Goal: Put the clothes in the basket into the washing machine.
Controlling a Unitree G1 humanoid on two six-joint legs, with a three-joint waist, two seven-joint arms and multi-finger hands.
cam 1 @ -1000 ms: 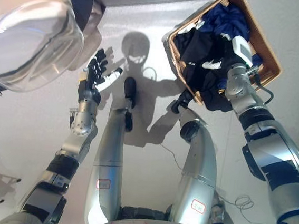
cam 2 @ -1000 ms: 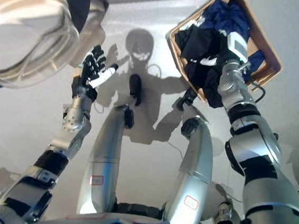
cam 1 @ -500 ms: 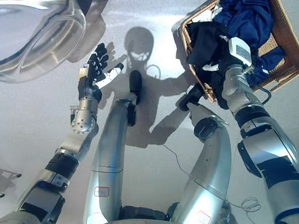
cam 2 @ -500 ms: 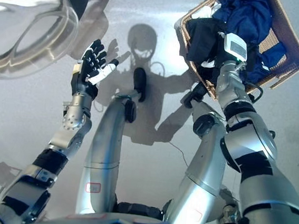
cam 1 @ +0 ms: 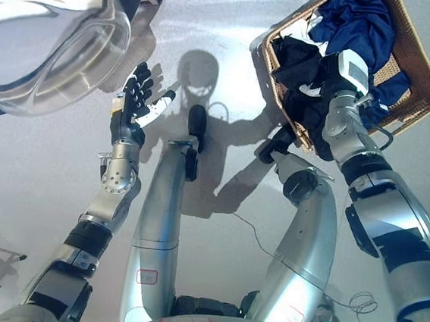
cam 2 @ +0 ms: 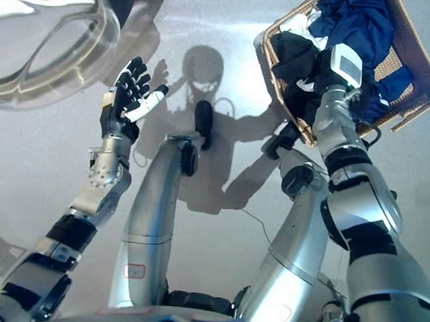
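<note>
I see the wicker basket (cam 1: 418, 70) at 1 o'clock, piled with black clothes (cam 1: 297, 58) and navy clothes (cam 1: 361, 23). Right hand's fingers buried in them, can't tell grip. Left hand (cam 1: 132, 107) spread wide at 10 o'clock below the washer door (cam 1: 48, 34). No legible writing.

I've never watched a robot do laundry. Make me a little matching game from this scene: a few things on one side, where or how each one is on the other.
Things:
1. left hand
2. right hand
3. wicker basket
4. washing machine door

Places or states:
A. upper right, holding dark and blue clothes
B. upper left, clear and round, swung open
C. raised, fingers spread, holding nothing
D. buried among the clothes, fingers hidden

Pairs: 1-C, 2-D, 3-A, 4-B
</note>
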